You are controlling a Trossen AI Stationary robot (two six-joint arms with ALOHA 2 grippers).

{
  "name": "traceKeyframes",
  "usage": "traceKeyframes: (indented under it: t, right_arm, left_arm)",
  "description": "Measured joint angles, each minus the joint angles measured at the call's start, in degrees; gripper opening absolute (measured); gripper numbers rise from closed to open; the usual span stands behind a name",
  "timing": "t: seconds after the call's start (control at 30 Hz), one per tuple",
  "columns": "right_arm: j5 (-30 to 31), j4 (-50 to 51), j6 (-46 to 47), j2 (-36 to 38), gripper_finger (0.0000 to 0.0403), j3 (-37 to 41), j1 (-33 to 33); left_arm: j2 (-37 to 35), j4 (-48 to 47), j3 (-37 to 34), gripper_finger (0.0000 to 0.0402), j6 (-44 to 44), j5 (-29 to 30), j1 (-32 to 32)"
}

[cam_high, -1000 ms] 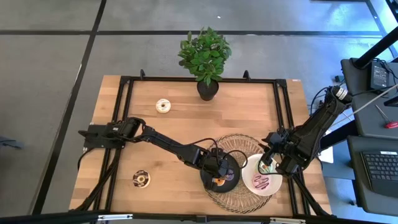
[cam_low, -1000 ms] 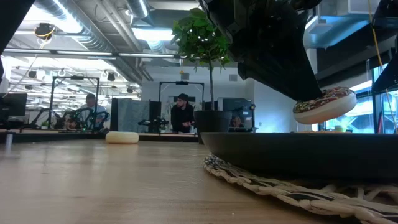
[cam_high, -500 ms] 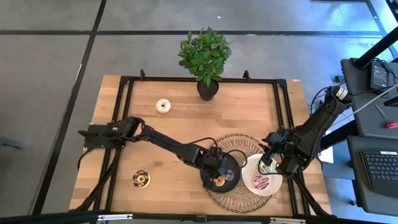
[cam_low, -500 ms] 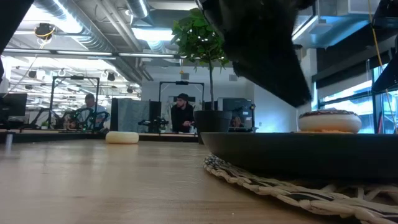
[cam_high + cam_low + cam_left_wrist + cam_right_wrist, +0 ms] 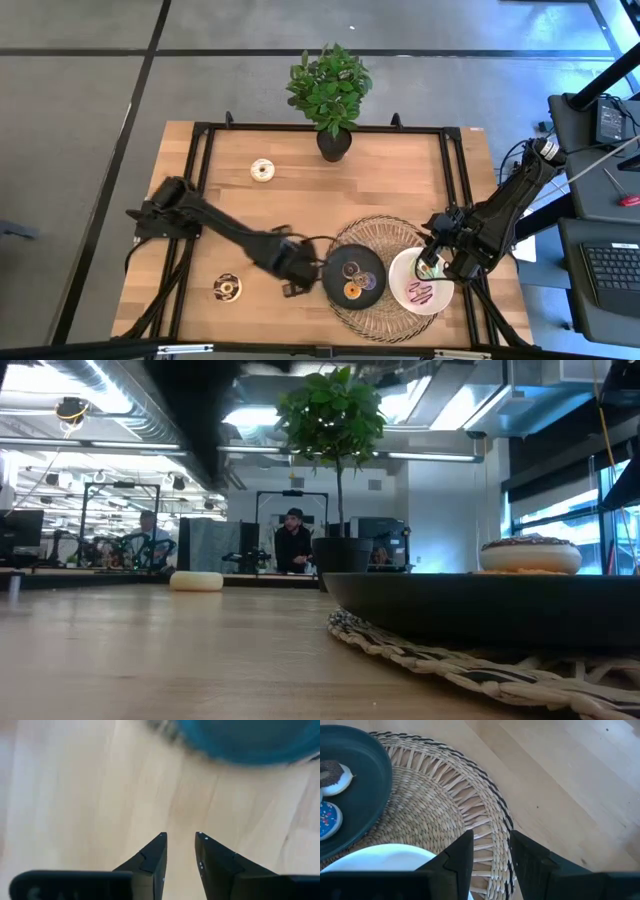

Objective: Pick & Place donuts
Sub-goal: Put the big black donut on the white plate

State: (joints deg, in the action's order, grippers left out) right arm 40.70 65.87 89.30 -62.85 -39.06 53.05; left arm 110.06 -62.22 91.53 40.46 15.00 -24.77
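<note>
A black plate point(image 5: 338, 272) on a woven mat point(image 5: 385, 232) holds three small donuts, among them an orange one point(image 5: 352, 291) and a purple one point(image 5: 368, 281). In the low view a chocolate-sprinkled donut point(image 5: 530, 555) lies flat on that plate point(image 5: 470, 605). A white plate point(image 5: 402, 275) carries a pink-iced donut point(image 5: 420, 293). A white donut point(image 5: 263, 170) and a chocolate donut point(image 5: 227, 288) lie on the bare table. My left gripper point(image 5: 298, 280) hangs open over wood just left of the black plate, with nothing between its fingers point(image 5: 180, 840). My right gripper point(image 5: 432, 262) stands open above the white plate's far side.
A potted plant point(image 5: 332, 95) stands at the table's far edge, middle. A black frame point(image 5: 205, 180) runs around the tabletop. Bare wood lies between the left arm and the white donut. People sit at desks in the room beyond point(image 5: 292, 540).
My left gripper has let go of a sprinkled donut. It hung tilted over the black plate and now lies flat on it. The gripper then rose and drew back toward the table's left, clear of the plate.
</note>
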Motion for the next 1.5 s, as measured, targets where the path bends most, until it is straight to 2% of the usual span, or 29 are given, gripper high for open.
traceKeyframes:
  t: [0.2, 0.3, 0.47, 0.57, 0.7, 0.87, 1.17, 1.5]
  right_arm:
    - [0.16, 0.04, 0.0, 0.0, 0.013, 0.02, 0.01]
    - [0.98, 0.03, 0.0, -0.02, 0.013, 0.0, 0.01]
    - [2.45, -0.01, 0.11, -0.02, 0.013, -0.01, -0.02]
    - [2.45, -0.11, 0.23, -0.02, 0.0129, 0.0, 0.01]
    - [3.05, -0.36, 0.28, -0.02, 0.013, 0.02, 0.0]
    - [3.2, -0.55, 0.38, -0.02, 0.013, 0.02, -0.02]
    - [3.22, -0.73, 0.39, -0.02, 0.013, 0.02, 0.0]
    - [3.26, -0.81, 0.39, -0.02, 0.013, 0.02, -0.02]
  left_arm:
    - [-7.69, 0.34, -15.1, 0.0096, 25.71, -6.54, -7.66]
    - [-10.91, 0.5, -20.64, 0.0099, 37.41, -7.68, -12.13]
    - [-15.06, 0.78, -25.45, 0.0114, 54.4, -8.28, -19.04]
    - [-15.85, 0.61, -26.63, 0.012, 61.54, -8.1, -21.79]
    - [-15.56, 0.82, -27.4, 0.0127, 66.34, -7.15, -24.89]
    - [-15.5, 0.83, -29.06, 0.0148, 72.34, -8.9, -26.59]
    - [-15.48, 0.97, -30.73, 0.0204, 71.71, -10.14, -27.48]
    - [-15.43, 3.62, -33.33, 0.0189, 77.62, -12.01, -27.43]
